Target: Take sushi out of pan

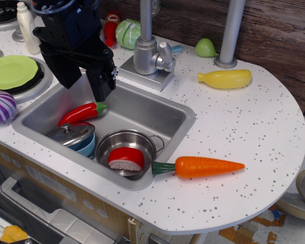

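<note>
The sushi [126, 158], with a glossy red top and a white rice base, lies inside the pan [123, 141], a small shiny steel pot with loop handles at the front of the sink [165, 116]. My black gripper [86, 87] hangs above the sink's back left part, up and to the left of the pan. Its two fingers point down with a wide gap between them, open and empty.
A red chili pepper [81, 113] and a blue pot with a steel lid [73, 137] sit in the sink left of the pan. An orange carrot [203, 166] lies on the counter beside the pan. A faucet [148, 51], a yellow squash [224, 79], a green plate [11, 71] and a purple onion [0, 105] stand around.
</note>
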You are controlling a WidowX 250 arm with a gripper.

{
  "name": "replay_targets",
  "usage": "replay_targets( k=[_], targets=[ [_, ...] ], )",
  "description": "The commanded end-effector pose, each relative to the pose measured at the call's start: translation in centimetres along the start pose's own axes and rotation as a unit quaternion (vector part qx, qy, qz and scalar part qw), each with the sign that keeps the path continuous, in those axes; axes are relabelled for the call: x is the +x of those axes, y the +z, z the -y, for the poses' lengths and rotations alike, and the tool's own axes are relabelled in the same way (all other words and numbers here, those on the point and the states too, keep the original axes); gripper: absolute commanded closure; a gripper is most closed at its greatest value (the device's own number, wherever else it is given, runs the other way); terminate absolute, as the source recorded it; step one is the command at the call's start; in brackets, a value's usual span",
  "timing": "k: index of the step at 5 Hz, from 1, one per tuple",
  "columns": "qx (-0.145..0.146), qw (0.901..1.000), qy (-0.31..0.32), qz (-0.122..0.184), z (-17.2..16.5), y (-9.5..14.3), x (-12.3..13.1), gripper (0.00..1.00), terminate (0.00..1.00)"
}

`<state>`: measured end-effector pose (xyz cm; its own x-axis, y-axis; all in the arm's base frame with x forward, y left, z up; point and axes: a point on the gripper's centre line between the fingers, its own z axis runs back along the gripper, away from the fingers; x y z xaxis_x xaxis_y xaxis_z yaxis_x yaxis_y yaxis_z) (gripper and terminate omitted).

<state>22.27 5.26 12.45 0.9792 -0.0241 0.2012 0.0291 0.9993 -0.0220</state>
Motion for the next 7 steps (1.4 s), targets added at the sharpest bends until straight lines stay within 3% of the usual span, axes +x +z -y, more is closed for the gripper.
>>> replay_targets(
  k=[1, 2, 3, 4, 5, 7],
  targets=[
    [0.000, 1.0000, 0.000, 0.000, 0.0, 0.0, 0.0, 0.00, 0.00],
    [0.008, 0.9928, -0.119, 0.000, 0.0, -1.6, 0.8, 0.00, 0.00],
    [0.015, 0.9779, -0.209, 0.004, 0.1, -3.3, 1.7, 0.00, 0.00],
    [0.011, 0.9641, -0.265, 0.017, 0.3, -5.9, 2.4, 0.00, 0.00],
    [0.026, 0.9516, -0.304, 0.040, 0.7, -9.1, 2.7, 0.00, 0.00],
    [0.019, 0.9387, -0.335, 0.078, 0.6, -14.1, 2.8, 0.00, 0.00]
  ],
)
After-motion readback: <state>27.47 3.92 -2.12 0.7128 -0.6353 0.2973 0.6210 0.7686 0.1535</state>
